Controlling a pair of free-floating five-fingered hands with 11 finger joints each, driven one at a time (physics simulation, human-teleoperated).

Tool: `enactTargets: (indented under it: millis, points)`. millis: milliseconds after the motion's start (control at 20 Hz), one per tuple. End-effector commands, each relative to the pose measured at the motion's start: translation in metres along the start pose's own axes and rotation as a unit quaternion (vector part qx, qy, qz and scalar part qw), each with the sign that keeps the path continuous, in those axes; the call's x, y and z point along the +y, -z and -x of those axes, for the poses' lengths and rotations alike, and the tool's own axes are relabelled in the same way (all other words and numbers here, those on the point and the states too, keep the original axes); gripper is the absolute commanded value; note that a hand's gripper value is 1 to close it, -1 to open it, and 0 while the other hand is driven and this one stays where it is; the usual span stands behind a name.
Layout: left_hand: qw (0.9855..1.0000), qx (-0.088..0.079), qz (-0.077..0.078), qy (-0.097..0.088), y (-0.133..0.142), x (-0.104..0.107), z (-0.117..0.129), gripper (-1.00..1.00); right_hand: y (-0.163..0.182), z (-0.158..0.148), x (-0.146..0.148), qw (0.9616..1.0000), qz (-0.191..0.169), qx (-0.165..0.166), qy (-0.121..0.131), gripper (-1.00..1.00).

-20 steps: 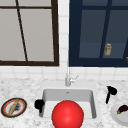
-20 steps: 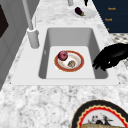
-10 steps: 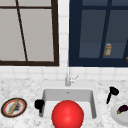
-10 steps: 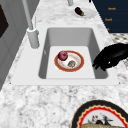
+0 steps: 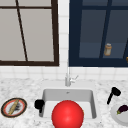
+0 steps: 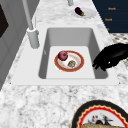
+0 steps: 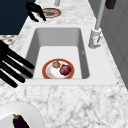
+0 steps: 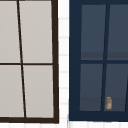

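A white sink (image 6: 50,35) is set into a marbled counter (image 6: 37,105), with a tap (image 6: 32,37) standing at its back rim beside the window wall; a red-rimmed plate (image 6: 79,67) lies flat on the basin floor toward the right wall, bearing a dark red apple (image 6: 63,55) and a smaller brownish item (image 6: 71,63) whose kind cannot be told, the two lying just beside each other, well inside the rim; the left hand (image 6: 110,58) is seen in the left side view over the sink's front-left edge, fingers curled downward and clasping nothing, its fingertips near the basin wall and apart from the plate; the same hand appears in the front view as a dark shape (image 5: 39,104) at the left rim of the basin; the right hand (image 7: 12,66) is held in the air over the counter to the right of the sink, fingers straight and spread, nothing held, nearest to a white plate (image 7: 30,110) carrying an aubergine (image 7: 20,121); a patterned plate (image 5: 22,101) with a pale elongated item is placed on the counter left of the sink; a large red ball-like shape (image 5: 67,115) stands before the sink in the front view; a small jar (image 8: 108,103) is seen behind the dark glazed cabinet door (image 8: 95,32).
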Motion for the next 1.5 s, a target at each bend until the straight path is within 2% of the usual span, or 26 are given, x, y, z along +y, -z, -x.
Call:
enactTargets:
  millis: [0,400,850,1350,1450]
  points:
    - [1.0000,0.000,0.000,0.000,0.000,0.000,0.000,0.00,-0.015,0.003,-0.005,0.9976,-0.012,0.022,0.065,-1.00]
    - [1.0000,0.000,0.000,0.000,0.000,0.000,0.000,0.00,-0.042,0.010,-0.014,0.9938,-0.025,0.047,0.097,-1.00]
    - [1.0000,0.000,0.000,0.000,0.000,0.000,0.000,0.00,-0.052,0.008,-0.022,0.9886,-0.010,0.101,0.111,-1.00]
    - [1.0000,0.000,0.000,0.000,0.000,0.000,0.000,0.00,-0.060,0.004,-0.033,0.9772,0.011,0.152,0.147,-1.00]
    - [1.0000,0.000,0.000,0.000,0.000,0.000,0.000,0.00,-0.063,0.003,-0.036,0.9752,0.010,0.153,0.159,-1.00]
